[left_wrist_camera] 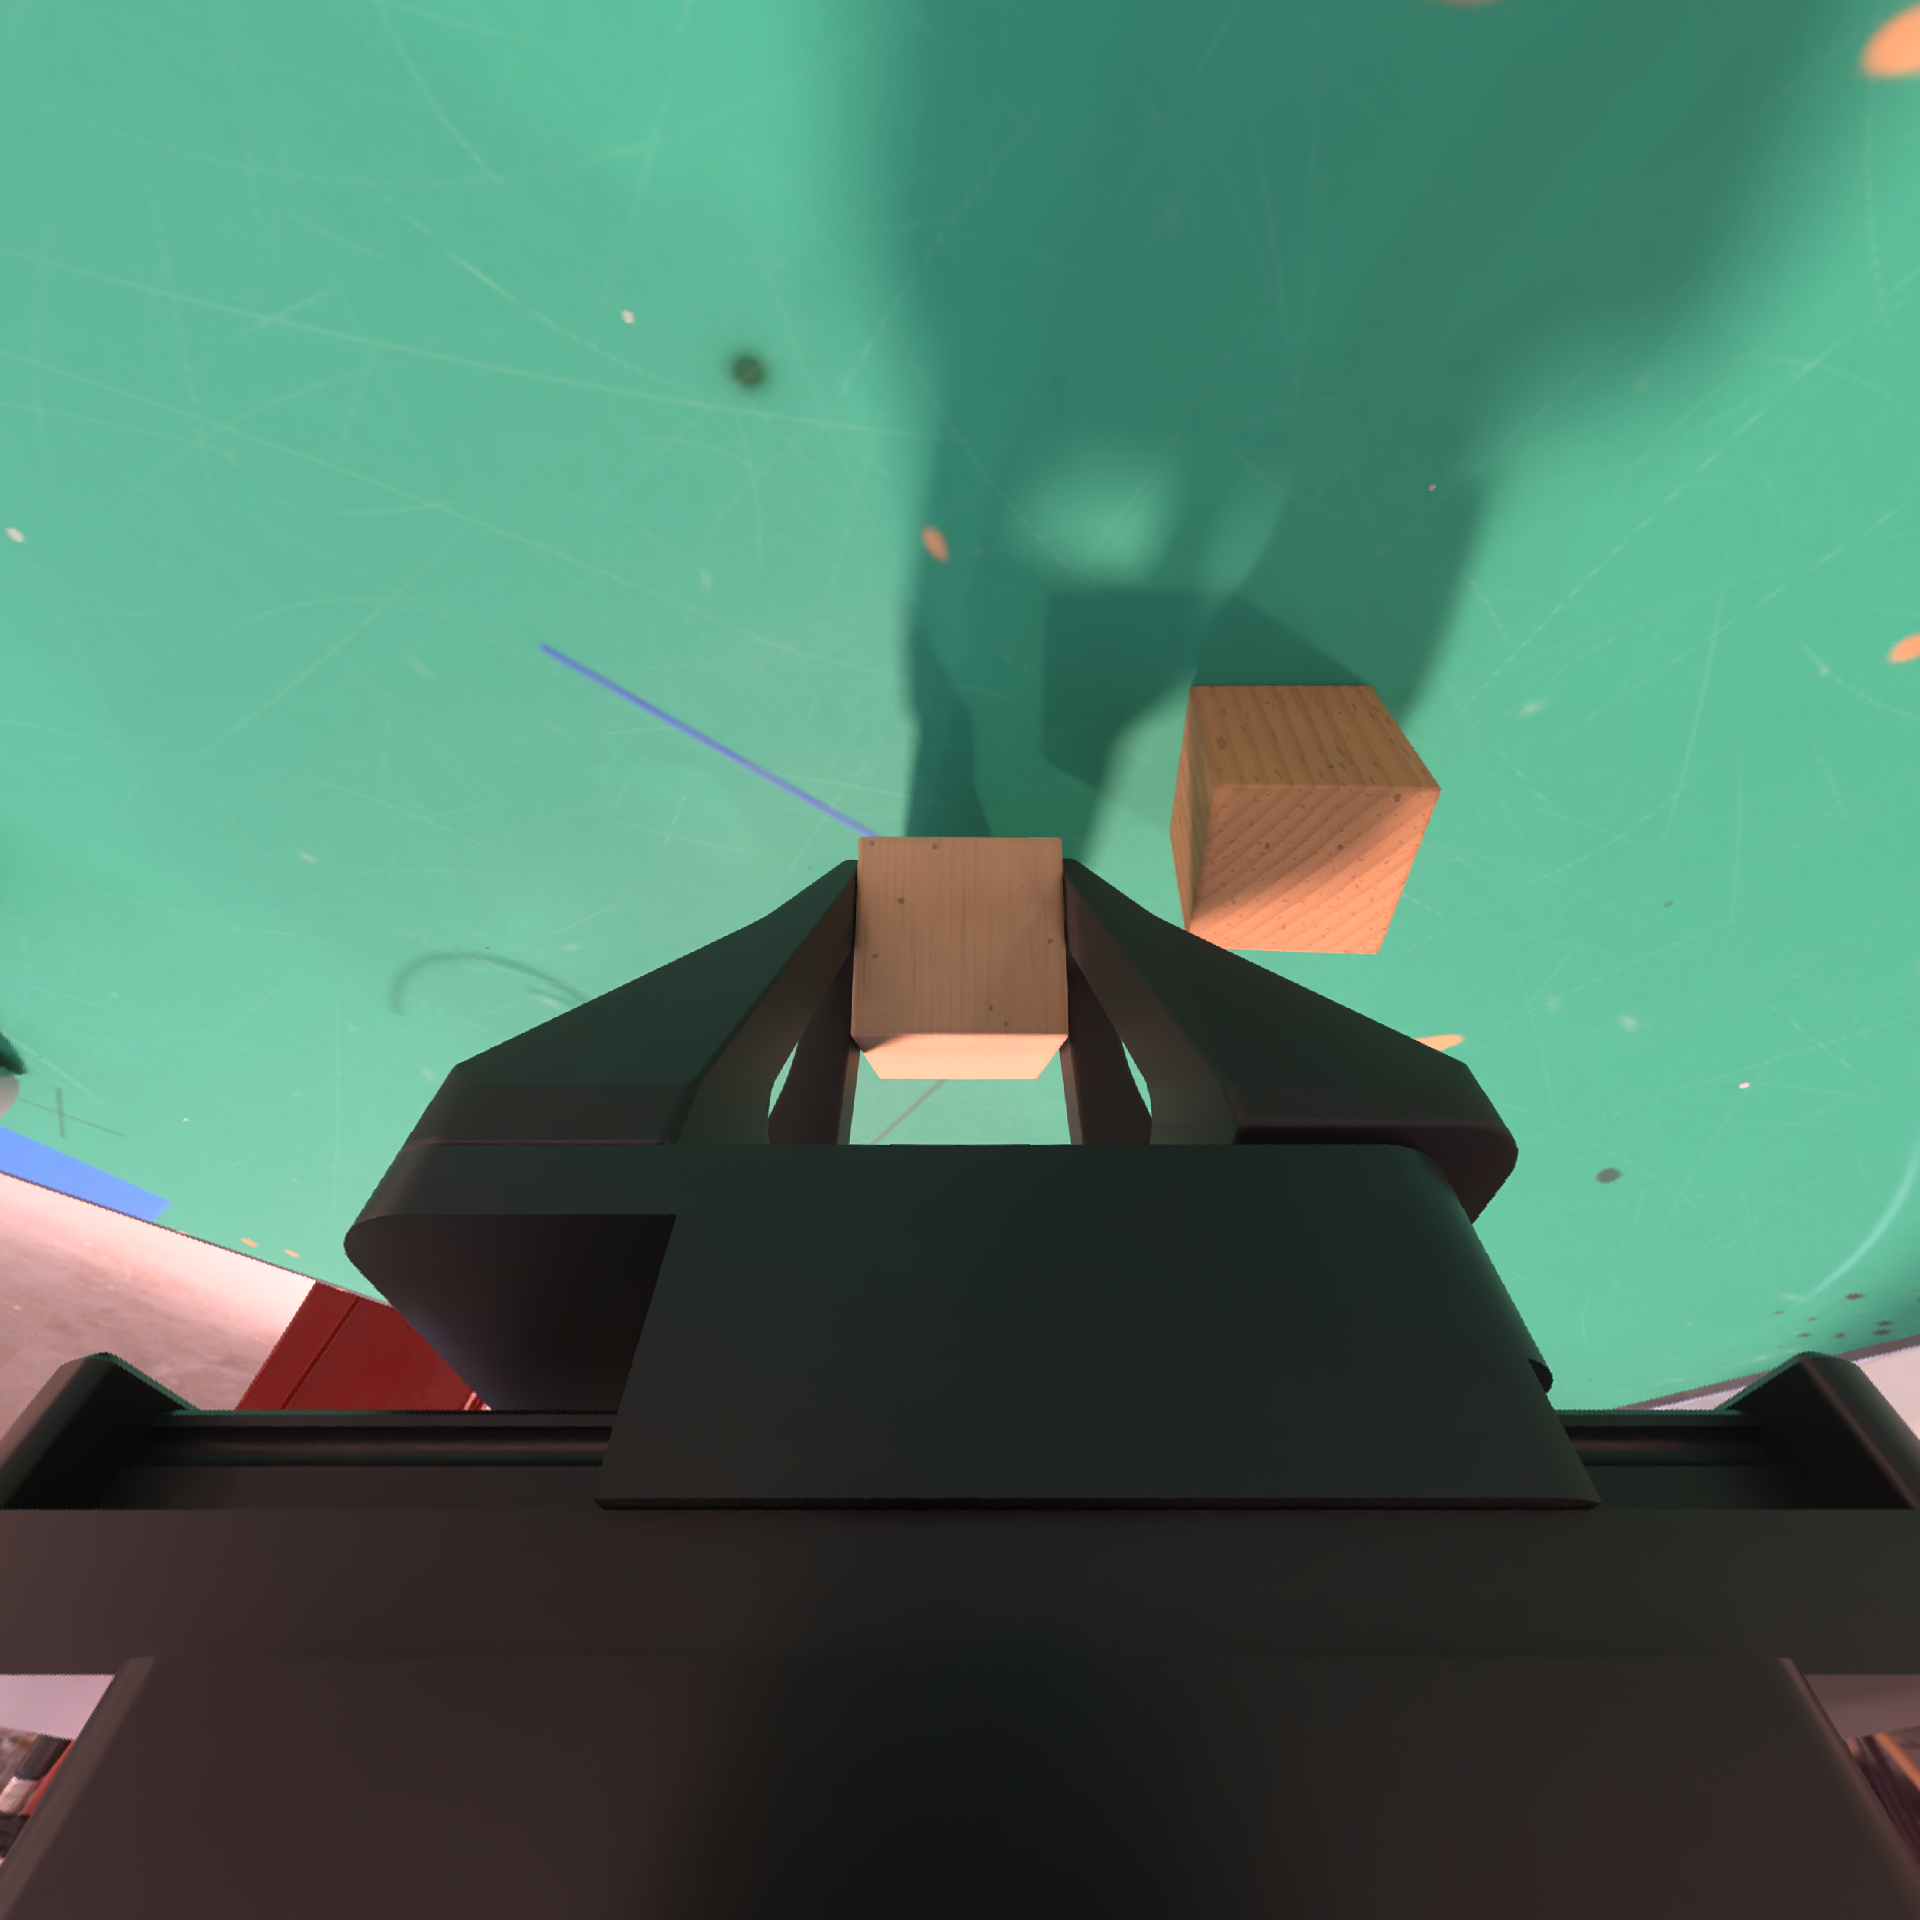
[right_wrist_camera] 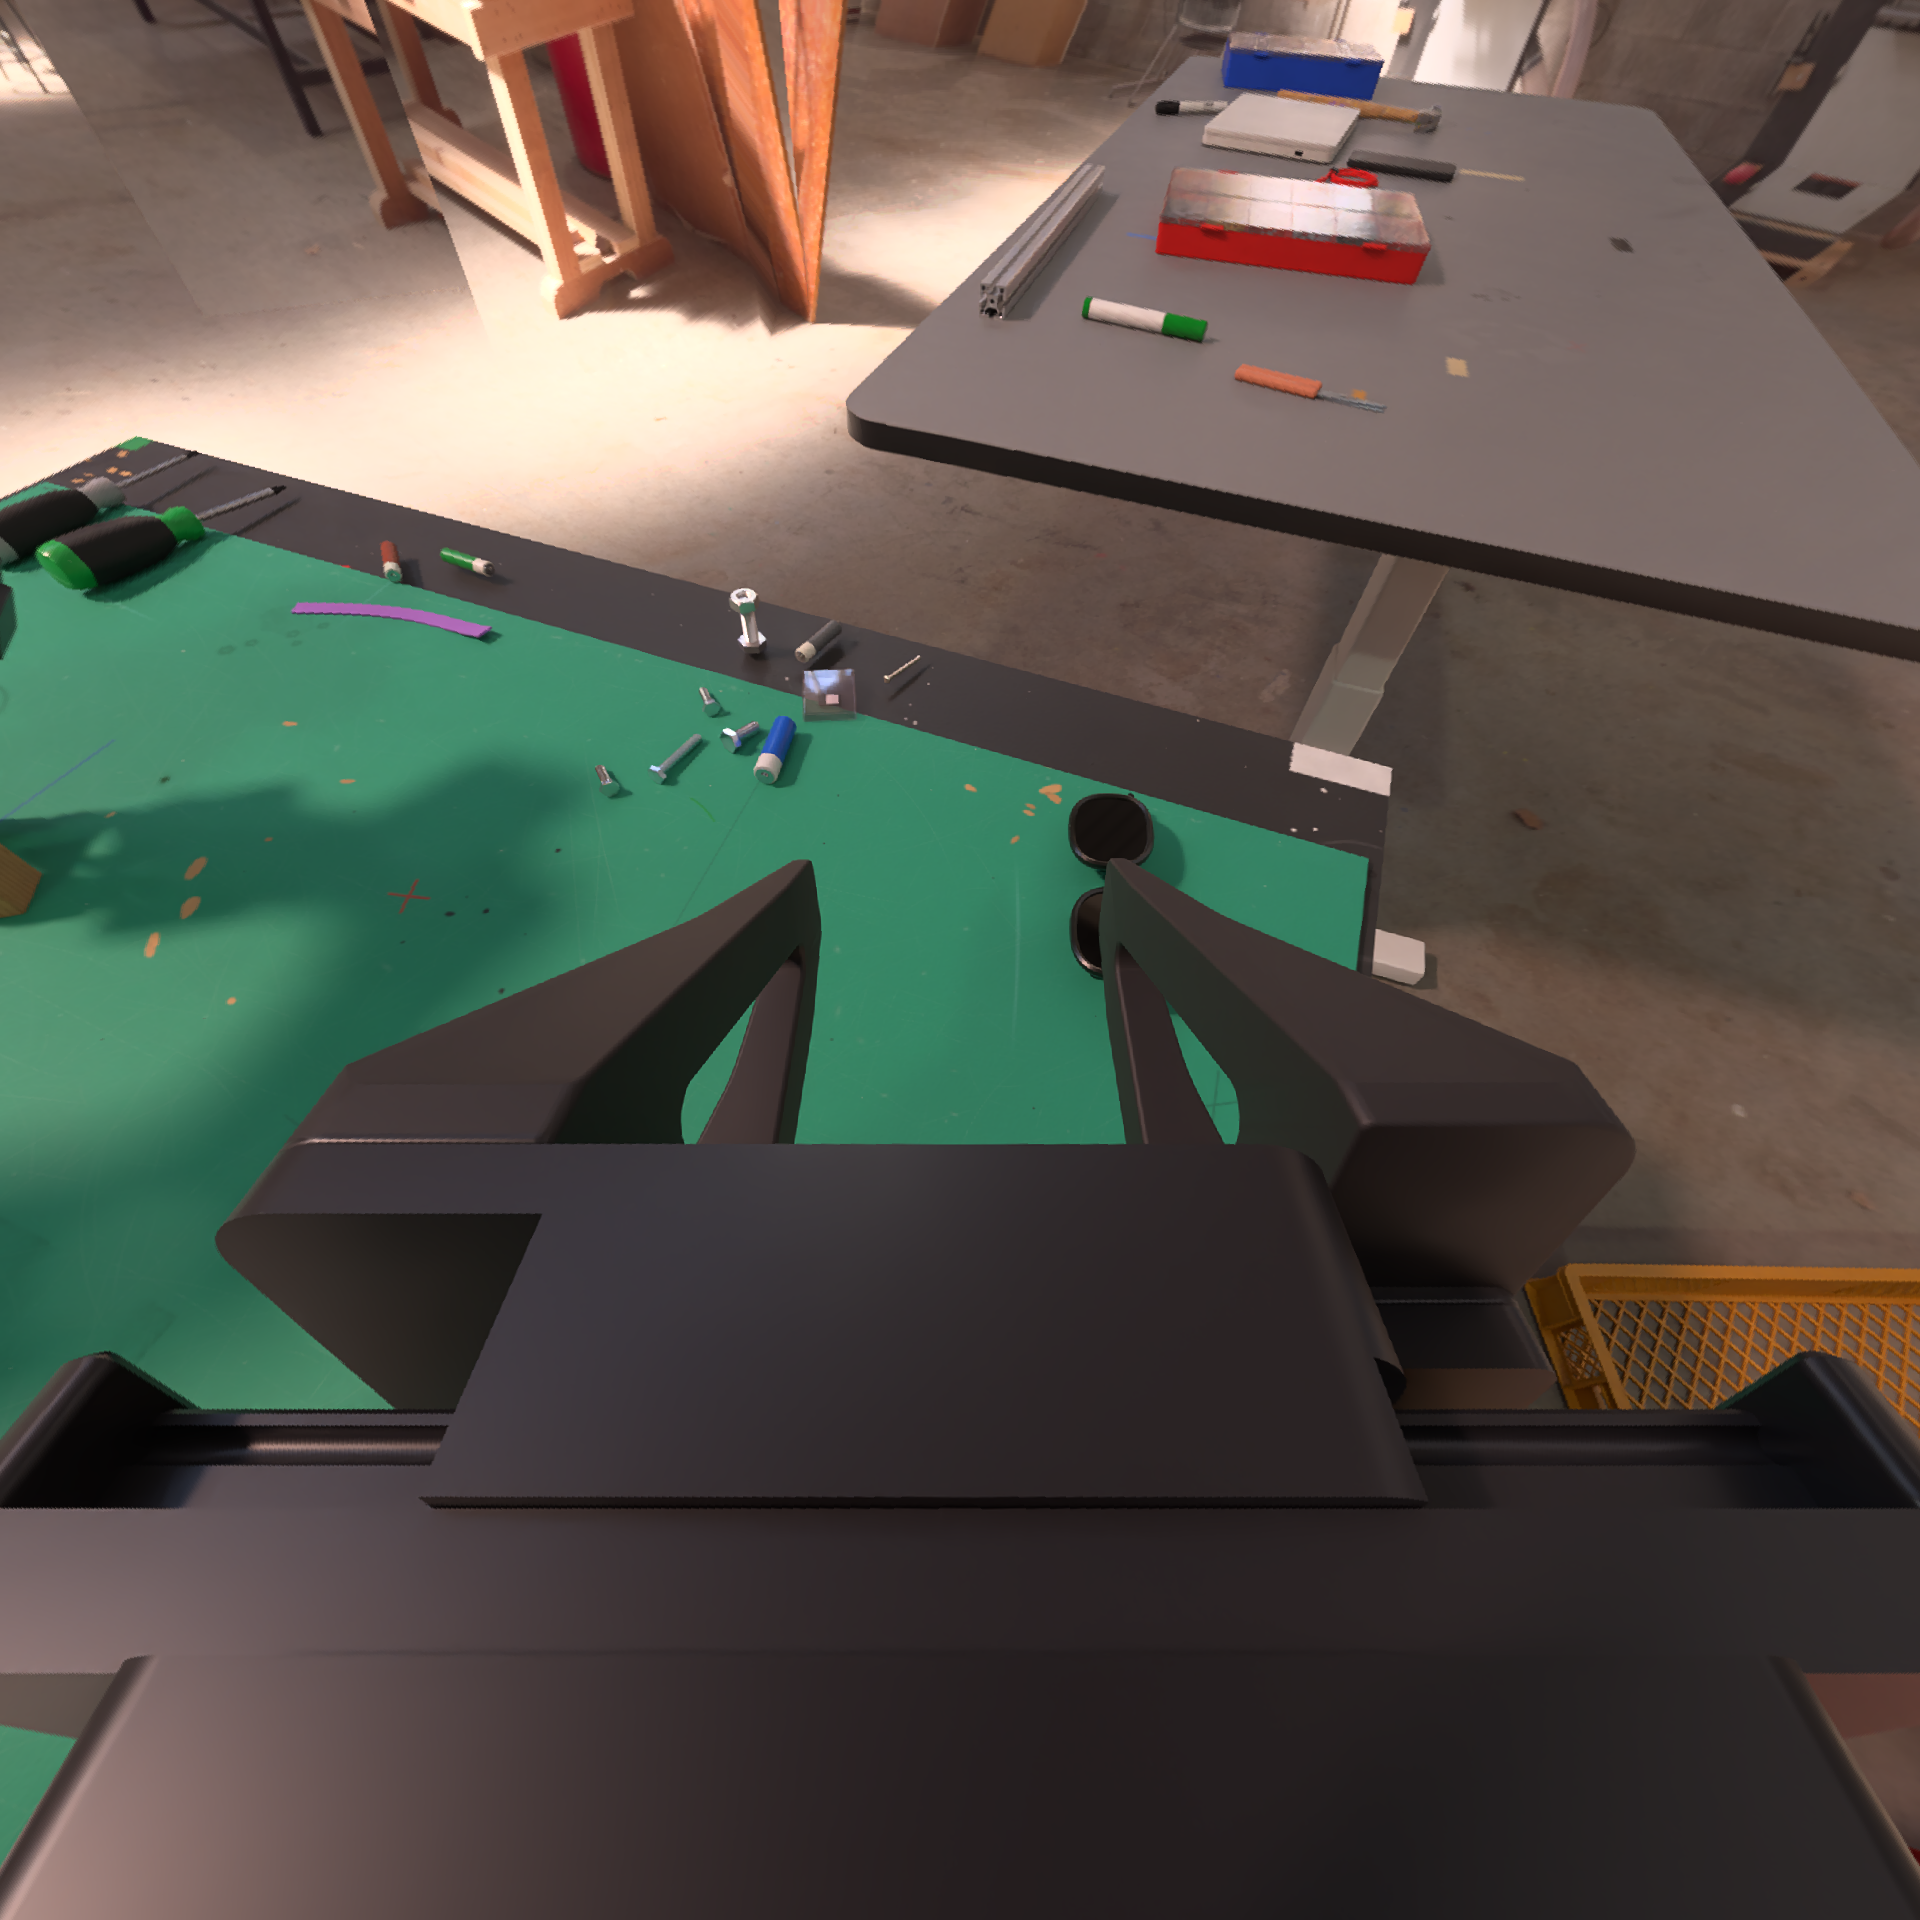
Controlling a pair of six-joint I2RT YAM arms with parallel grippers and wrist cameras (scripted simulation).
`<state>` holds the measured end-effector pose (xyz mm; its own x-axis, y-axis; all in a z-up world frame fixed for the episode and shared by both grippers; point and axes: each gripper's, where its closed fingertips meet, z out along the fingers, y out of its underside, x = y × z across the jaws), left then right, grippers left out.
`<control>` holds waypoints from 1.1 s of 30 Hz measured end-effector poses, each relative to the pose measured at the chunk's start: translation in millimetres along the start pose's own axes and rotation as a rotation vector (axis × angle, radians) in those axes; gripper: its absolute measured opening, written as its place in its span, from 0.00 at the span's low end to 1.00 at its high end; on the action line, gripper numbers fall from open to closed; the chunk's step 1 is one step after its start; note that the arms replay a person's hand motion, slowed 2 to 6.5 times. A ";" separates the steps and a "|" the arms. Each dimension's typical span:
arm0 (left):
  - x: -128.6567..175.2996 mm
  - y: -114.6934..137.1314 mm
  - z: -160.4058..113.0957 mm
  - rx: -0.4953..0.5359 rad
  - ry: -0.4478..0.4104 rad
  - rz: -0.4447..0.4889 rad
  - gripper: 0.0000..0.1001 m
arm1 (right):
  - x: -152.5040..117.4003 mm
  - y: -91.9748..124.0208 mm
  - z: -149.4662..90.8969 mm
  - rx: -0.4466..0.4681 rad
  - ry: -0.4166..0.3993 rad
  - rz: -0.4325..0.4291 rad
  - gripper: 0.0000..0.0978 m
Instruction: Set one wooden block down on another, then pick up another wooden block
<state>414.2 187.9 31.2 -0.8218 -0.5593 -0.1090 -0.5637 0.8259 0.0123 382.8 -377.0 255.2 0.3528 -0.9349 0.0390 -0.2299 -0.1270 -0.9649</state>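
The left gripper [left_wrist_camera: 958, 862] clamps a wooden block [left_wrist_camera: 958, 940], hiding its sides; a second block [left_wrist_camera: 1299, 821] sits beside it. The right gripper [right_wrist_camera: 958, 878] is partly open.

Left wrist cam sits close above the green mat [left_wrist_camera: 416, 416] looking steeply down past its hand [left_wrist_camera: 959, 862], right one's higher, facing across the bench [right_wrist_camera: 1195, 743] toward the workshop floor; both share that mat.
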 end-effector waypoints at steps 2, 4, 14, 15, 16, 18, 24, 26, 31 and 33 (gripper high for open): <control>-3.8 -1.1 -4.1 0.018 -0.014 -0.007 0.30 | 1.1 0.6 0.3 -0.004 0.007 -0.004 0.47; -10.2 -2.5 -12.5 0.052 -0.035 -0.021 0.30 | 1.7 1.1 0.9 -0.007 0.014 -0.010 0.47; -29.1 -40.1 -107.2 0.455 -0.154 -0.098 0.30 | -0.3 -1.5 5.0 0.004 0.016 -0.027 0.47; -25.6 -47.6 -119.3 0.516 -0.155 -0.099 0.30 | -0.8 -1.7 5.8 0.005 0.015 -0.028 0.47; -20.2 -56.1 -131.9 0.582 -0.150 -0.097 0.30 | -1.3 -1.8 6.7 0.005 0.014 -0.028 0.47; -4.7 -74.8 -155.5 0.716 -0.119 -0.084 0.30 | -2.6 -1.2 8.7 0.004 0.009 -0.029 0.47; 60.3 -136.2 -202.3 1.074 0.058 -0.026 0.30 | -7.1 2.8 15.9 -0.010 -0.003 -0.032 0.47; 81.5 -155.6 -204.4 1.143 0.113 -0.008 0.30 | -8.6 3.8 17.6 -0.014 -0.006 -0.037 0.47; 126.9 -206.1 -182.0 1.197 0.223 0.046 0.30 | -11.2 6.9 20.0 -0.028 -0.009 -0.046 0.47; 142.4 -225.7 -168.1 1.196 0.259 0.077 0.30 | -11.4 8.0 20.2 -0.033 -0.008 -0.048 0.47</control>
<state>410.4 -90.1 180.1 -0.9187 -0.3913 0.0546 -0.1938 0.3260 -0.9253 395.2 -360.7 241.8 0.3714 -0.9248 0.0830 -0.2419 -0.1827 -0.9529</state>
